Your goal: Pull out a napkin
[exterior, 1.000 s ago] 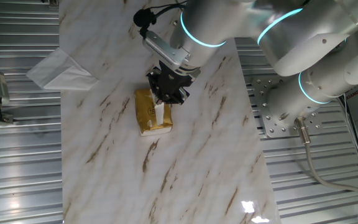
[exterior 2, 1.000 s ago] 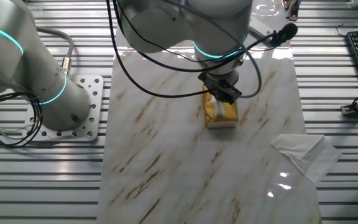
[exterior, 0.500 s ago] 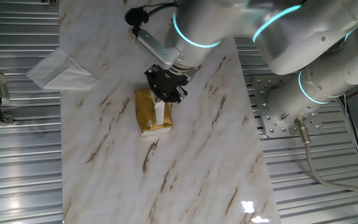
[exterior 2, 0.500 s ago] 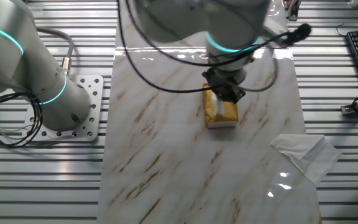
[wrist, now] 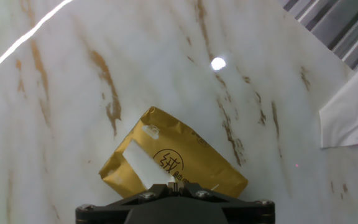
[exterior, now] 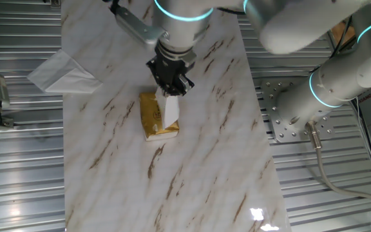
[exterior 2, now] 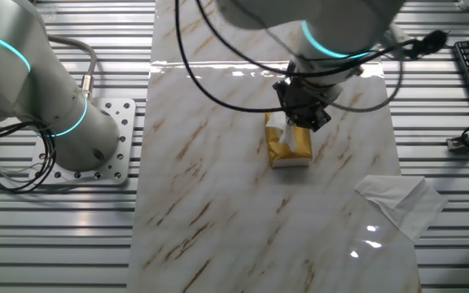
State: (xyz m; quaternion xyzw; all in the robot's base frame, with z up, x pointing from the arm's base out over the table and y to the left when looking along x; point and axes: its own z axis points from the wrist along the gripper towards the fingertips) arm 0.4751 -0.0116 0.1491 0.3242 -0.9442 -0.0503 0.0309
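Fixed views: black two-finger tool hangs above centre of the marble-patterned counter, fingers closed on the thin white paper napkin, which stretches from tool down to the yellow-gold rectangular packet. Hand view shows packet w/ its opening; napkin visible there. Larger white paper at right edge.

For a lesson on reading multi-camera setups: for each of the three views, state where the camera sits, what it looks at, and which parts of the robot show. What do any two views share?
One fixed view: high above the marble table, arm base at right; shows the arm and the gripper lifting the napkin from the yellow-gold packet.
The other fixed view: opposite side, base at left; same gripper and packet.
Hand view: on the hand, looking down at the packet; only the gripper's housing shows.
Shared: all show the packet and the larger white paper.
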